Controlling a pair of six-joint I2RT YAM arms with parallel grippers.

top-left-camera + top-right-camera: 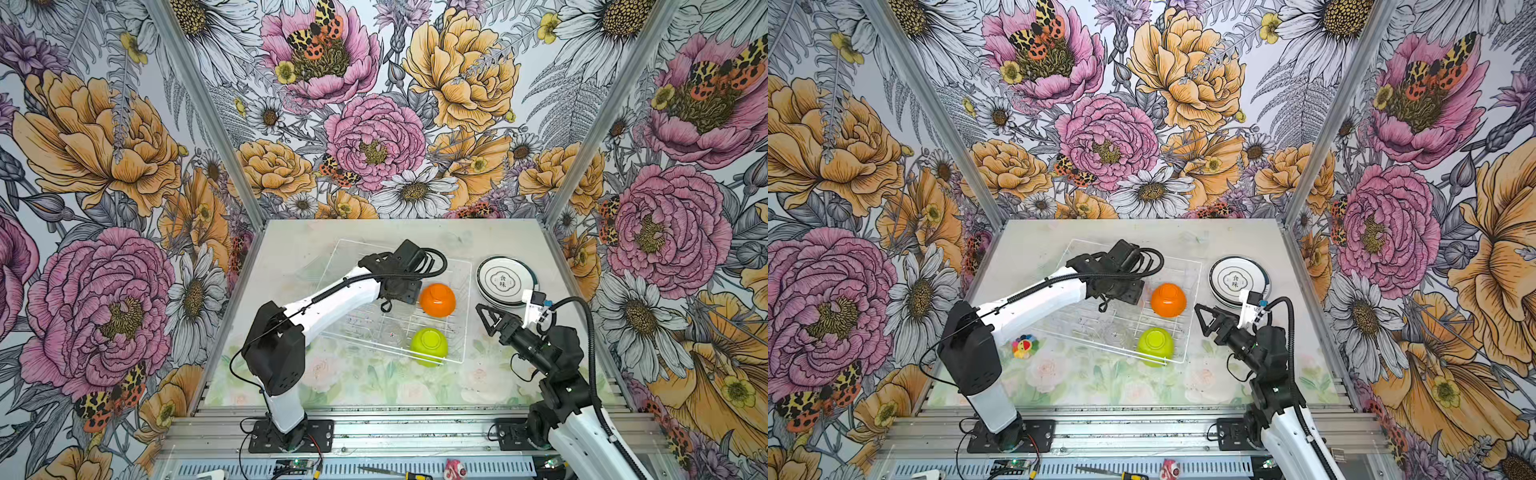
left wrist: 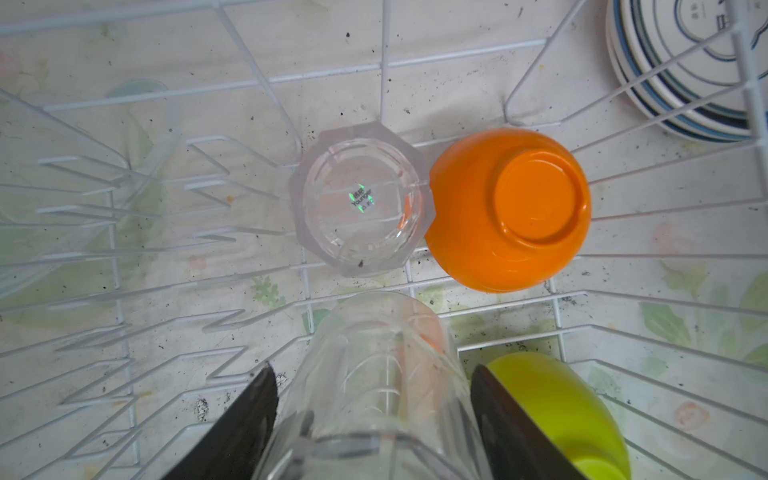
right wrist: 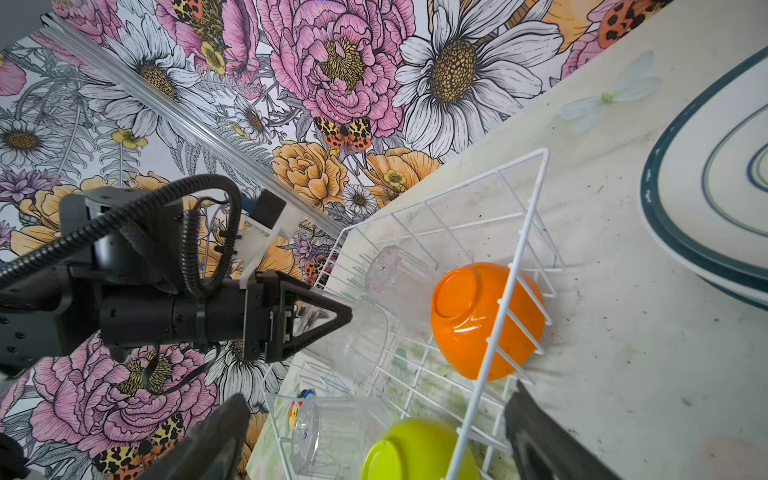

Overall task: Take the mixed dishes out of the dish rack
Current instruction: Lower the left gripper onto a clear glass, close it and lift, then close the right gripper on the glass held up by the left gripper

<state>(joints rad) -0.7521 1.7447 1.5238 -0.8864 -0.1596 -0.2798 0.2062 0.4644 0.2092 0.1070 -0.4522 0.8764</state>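
Note:
The white wire dish rack [image 1: 468,307] sits mid-table. Inside it, upside down, are an orange bowl [image 1: 437,300] [image 2: 511,208] and a lime-green bowl [image 1: 429,346] [image 3: 415,453]. My left gripper [image 2: 372,368] reaches down into the rack, shut on a clear plastic cup [image 2: 374,332] between its black fingers. A second clear cup [image 2: 361,201] stands inverted against the orange bowl. A third cup [image 3: 324,432] rests by the green bowl. White plates with dark rims [image 1: 505,280] [image 1: 1237,279] are stacked on the table right of the rack. My right gripper [image 1: 485,320] [image 3: 376,392] hovers open just outside the rack's right wall.
Rows of upright prongs [image 2: 124,199] fill the rack's left part. A small colourful flower toy [image 1: 1025,345] lies on the table left of the rack. Floral walls enclose three sides. A screwdriver [image 1: 411,473] lies on the front rail.

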